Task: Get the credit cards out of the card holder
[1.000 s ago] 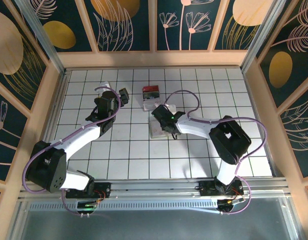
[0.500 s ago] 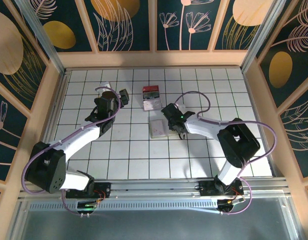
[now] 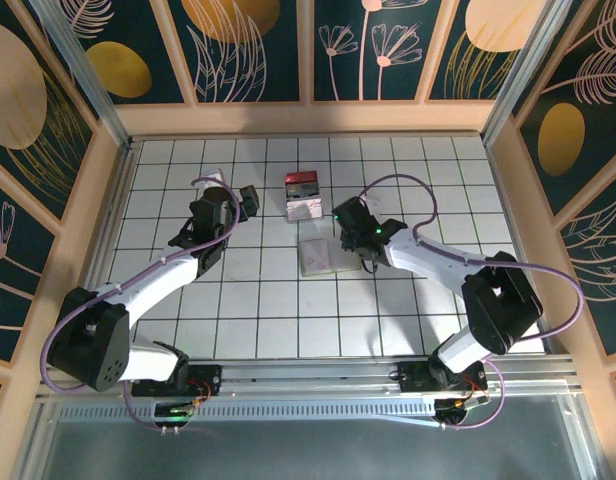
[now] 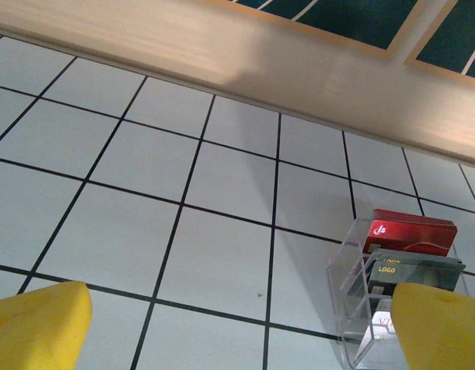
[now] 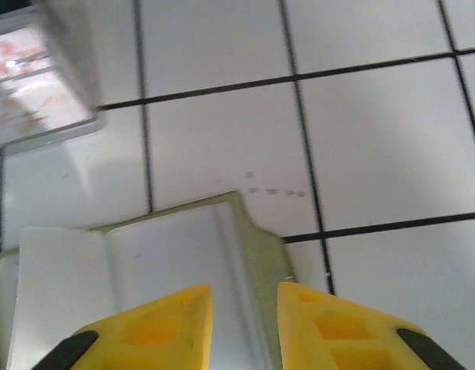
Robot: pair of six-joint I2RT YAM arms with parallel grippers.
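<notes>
Lying unfolded on the tiled table (image 3: 248, 300) is the card holder (image 3: 318, 257). Left of it, the left gripper (image 4: 237, 327) is spread wide, empty. Over its green edge, the right gripper (image 5: 244, 297) has its fingers almost together; whether they pinch it, I cannot tell. Behind it, a clear box (image 4: 352, 287) holds cards (image 4: 411, 231).

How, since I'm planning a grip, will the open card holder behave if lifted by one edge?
The holder lies open and flat with creases, so it would probably flop or fold if lifted by one flap. It looks thin and light, so a push would likely slide it over the smooth tiles rather than tip it.
</notes>
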